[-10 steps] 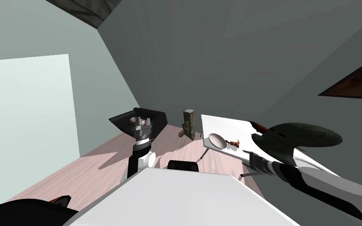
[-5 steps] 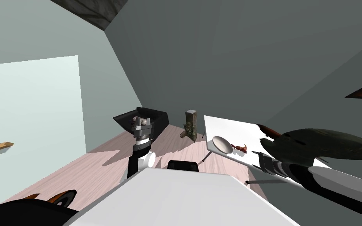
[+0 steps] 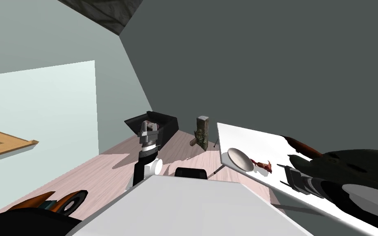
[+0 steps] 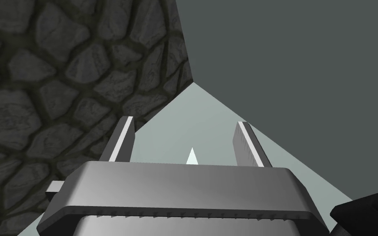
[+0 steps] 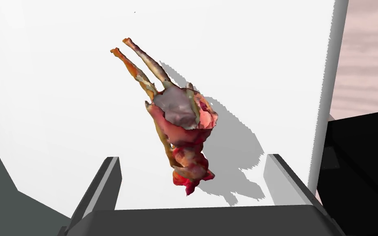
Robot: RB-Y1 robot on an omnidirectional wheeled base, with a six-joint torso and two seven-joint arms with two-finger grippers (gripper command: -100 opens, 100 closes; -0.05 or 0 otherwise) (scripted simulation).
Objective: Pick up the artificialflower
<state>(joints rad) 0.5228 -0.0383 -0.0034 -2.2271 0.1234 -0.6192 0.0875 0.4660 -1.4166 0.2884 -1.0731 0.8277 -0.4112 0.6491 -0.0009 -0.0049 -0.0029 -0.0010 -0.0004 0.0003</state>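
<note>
The artificial flower point(image 5: 180, 123) lies flat on the white surface point(image 5: 61, 102), near a shallow bowl point(image 3: 240, 159), with its red bloom end just beyond the spread fingers of the right end effector point(image 5: 193, 162). The left end effector point(image 4: 184, 121) is raised and also spread. The fingers have to reach farther before closing, or the lumpy, slanted flower could slip or skid toward the surface's edge.

The crumpled artificial flower point(image 5: 183, 131) was red, orange and grey-patched, the flat tabletop point(image 5: 57, 102) plain white, the floor point(image 3: 98, 180) streaked pale pink.
</note>
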